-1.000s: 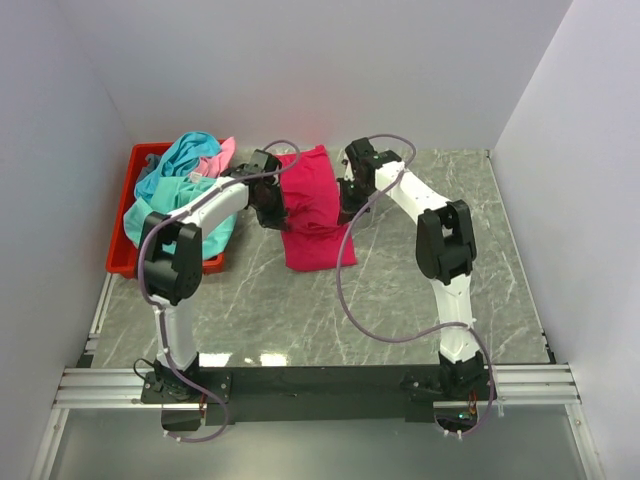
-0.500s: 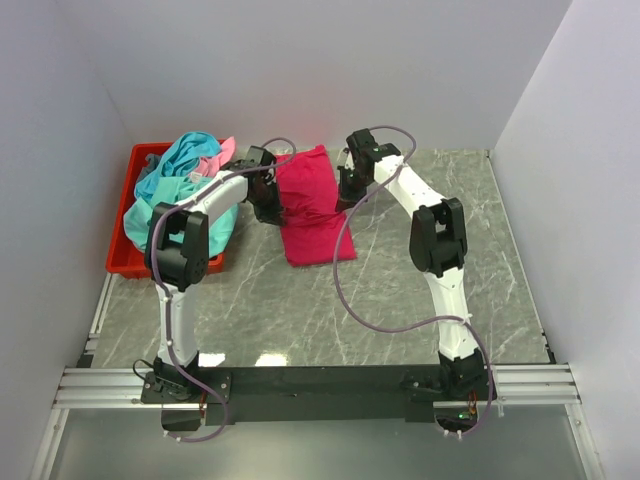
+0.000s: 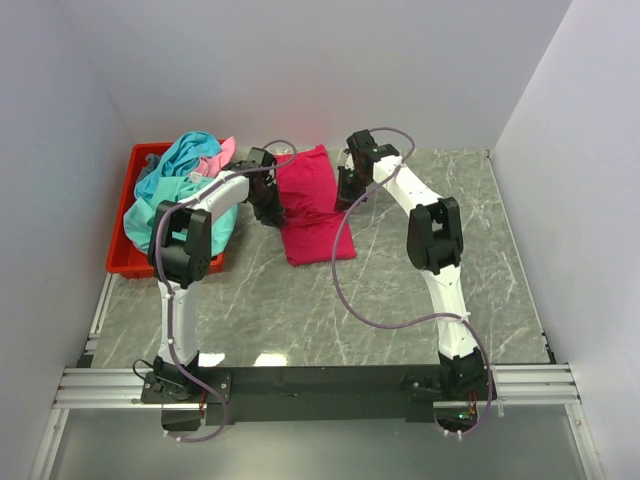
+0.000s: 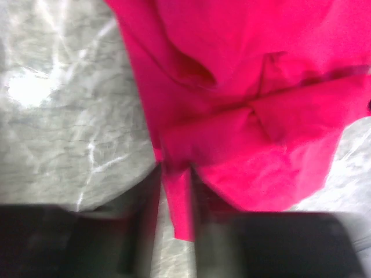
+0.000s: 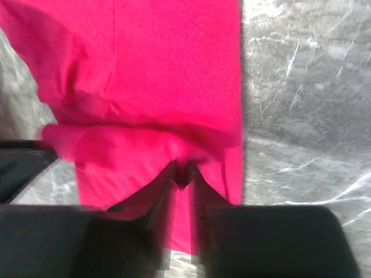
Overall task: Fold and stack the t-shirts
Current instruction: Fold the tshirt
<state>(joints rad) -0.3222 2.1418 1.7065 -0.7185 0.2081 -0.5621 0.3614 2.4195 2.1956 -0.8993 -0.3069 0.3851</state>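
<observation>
Where the magenta-red t-shirt (image 3: 312, 218) lies, folded, is the far middle of the counter (image 3: 410, 300)

Seen from above, the left end effector (image 3: 270, 208) meets the shirt's left edge and the right end effector (image 3: 346, 200) its right edge. Teal garments (image 3: 178, 170) and a light pink garment (image 3: 217, 155) heap over a red bin (image 3: 118, 262) at the left.

At the left wrist, the end effector is narrow, with a strip of the shirt between its blurred fingers (image 4: 148, 214). Whether it is pinched or slack I cannot tell. Grey marbled counter shows beside the cloth.

At the right wrist, the end effector is narrow too, with a small fold of cloth between its fingers (image 5: 155, 200); whether it grips cannot be told
</observation>
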